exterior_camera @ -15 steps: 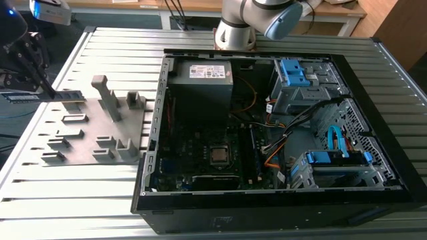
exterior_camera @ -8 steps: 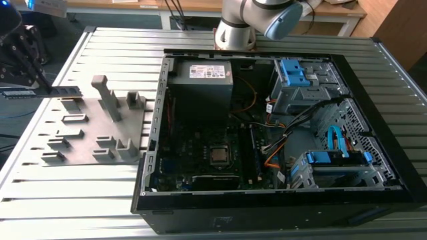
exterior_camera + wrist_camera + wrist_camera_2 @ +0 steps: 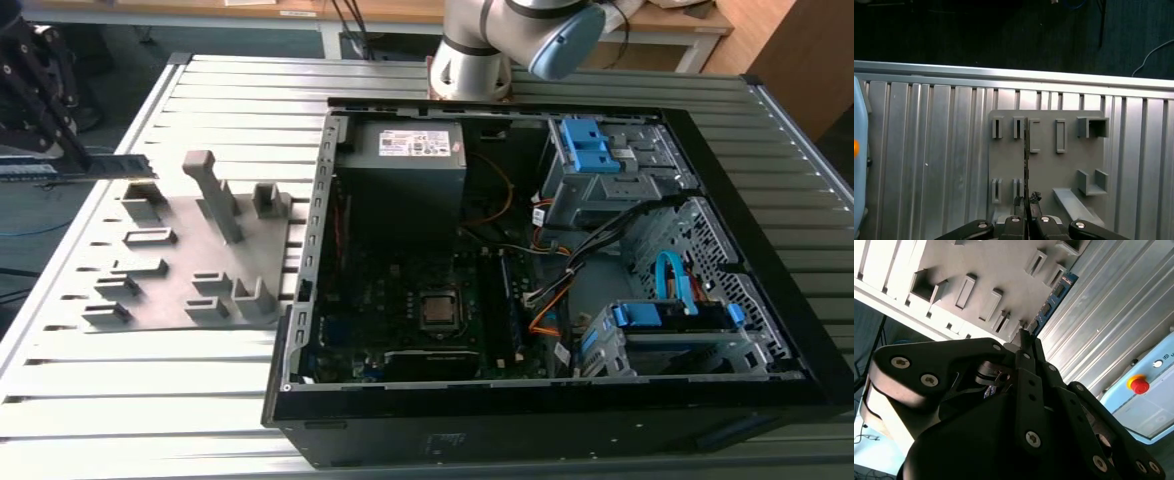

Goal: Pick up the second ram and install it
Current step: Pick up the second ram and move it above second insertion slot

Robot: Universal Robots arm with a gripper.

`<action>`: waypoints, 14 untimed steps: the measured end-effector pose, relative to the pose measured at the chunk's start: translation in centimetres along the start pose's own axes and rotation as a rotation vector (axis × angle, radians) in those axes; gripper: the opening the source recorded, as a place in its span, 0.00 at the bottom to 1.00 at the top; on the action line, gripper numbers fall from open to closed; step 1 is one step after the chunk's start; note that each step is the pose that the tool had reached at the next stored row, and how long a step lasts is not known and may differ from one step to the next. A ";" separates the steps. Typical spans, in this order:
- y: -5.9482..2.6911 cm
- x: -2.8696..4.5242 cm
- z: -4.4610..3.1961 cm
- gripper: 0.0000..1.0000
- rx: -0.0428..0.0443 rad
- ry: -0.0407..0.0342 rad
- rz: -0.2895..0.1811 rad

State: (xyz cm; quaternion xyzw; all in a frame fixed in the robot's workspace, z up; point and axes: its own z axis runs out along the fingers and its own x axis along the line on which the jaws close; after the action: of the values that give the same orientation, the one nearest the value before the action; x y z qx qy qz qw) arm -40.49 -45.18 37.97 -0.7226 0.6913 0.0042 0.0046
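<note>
Over the fixture [image 3: 1054,170] on the table [image 3: 929,150], the gripper [image 3: 1027,199] is clamped narrowly on the ram [image 3: 1053,302], which it holds edge-on

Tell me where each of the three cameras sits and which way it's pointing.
Exterior view: off the arm, looking down on the slatted metal table, open black computer case and grey plastic fixture with upright posts; the arm's silver base and black jaws show.
First wrist view: on the arm, looking straight down past the jaws at the fixture.
Second wrist view: on the arm, behind the jaws, looking slantwise along them at the fixture.
Both wrist views share the thin blue memory stick clamped in the jaws.
</note>
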 end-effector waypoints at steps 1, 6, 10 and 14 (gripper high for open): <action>0.00 0.00 -0.24 0.14 -0.0002 0.0001 0.000; 0.00 -0.01 -0.54 0.14 0.0002 -0.0002 0.000; 0.00 -0.01 -0.56 0.14 0.0000 0.0000 0.000; -0.71 0.02 -0.57 0.14 -0.0002 0.0000 0.000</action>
State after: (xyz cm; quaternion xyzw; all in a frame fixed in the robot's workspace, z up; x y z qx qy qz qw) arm -39.78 -45.18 38.54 -0.7226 0.6912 0.0043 0.0045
